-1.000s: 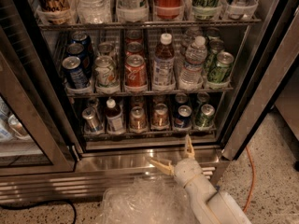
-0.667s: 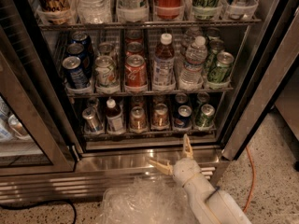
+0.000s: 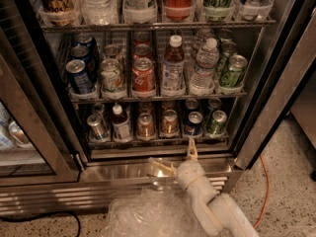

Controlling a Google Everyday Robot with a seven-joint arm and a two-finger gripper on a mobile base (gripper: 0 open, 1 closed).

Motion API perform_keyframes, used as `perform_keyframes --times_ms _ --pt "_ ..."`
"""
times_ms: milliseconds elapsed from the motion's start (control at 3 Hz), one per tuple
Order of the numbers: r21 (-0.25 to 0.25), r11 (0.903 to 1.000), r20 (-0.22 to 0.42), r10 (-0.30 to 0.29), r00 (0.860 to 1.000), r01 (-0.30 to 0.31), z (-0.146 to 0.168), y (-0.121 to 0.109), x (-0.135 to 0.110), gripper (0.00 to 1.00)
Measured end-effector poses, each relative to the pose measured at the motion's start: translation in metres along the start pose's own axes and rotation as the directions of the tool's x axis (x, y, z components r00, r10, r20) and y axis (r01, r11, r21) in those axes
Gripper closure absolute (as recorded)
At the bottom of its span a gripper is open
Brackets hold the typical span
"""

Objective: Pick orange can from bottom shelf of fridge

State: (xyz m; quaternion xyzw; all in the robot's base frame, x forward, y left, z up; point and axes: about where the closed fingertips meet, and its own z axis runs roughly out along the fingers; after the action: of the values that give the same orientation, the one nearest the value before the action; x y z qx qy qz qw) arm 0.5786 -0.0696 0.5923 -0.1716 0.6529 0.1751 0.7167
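— Anything moved?
— Hardly. The end effector point(image 3: 174, 160) still hovers at the sill point(image 3: 123, 171), spread wide, empty.
— The orange can point(image 3: 169, 122)?
— On the bottom shelf point(image 3: 158, 143), just above it, dark can point(image 3: 193, 124) beside.

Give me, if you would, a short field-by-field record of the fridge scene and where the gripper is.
gripper: open, empty, low in front of the sill, below the bottom shelf
fridge: door open, wire shelves stocked
orange can: upright at the front of the bottom shelf, with a similar one on its left
other front items: silver can, white-capped bottle, dark can, green can
task state: nothing grasped yet
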Motion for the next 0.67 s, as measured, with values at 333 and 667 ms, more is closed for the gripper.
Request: perform_keyframes --times_ms 333,667 --pt "0.008 0.9999 0.004 0.014 1.0 -0.014 0.0218 -0.0066 0.0116 0.0" --pt "0.008 0.9999 0.004 0.014 1.0 -0.014 0.0219 -0.0066 0.0116 0.0"
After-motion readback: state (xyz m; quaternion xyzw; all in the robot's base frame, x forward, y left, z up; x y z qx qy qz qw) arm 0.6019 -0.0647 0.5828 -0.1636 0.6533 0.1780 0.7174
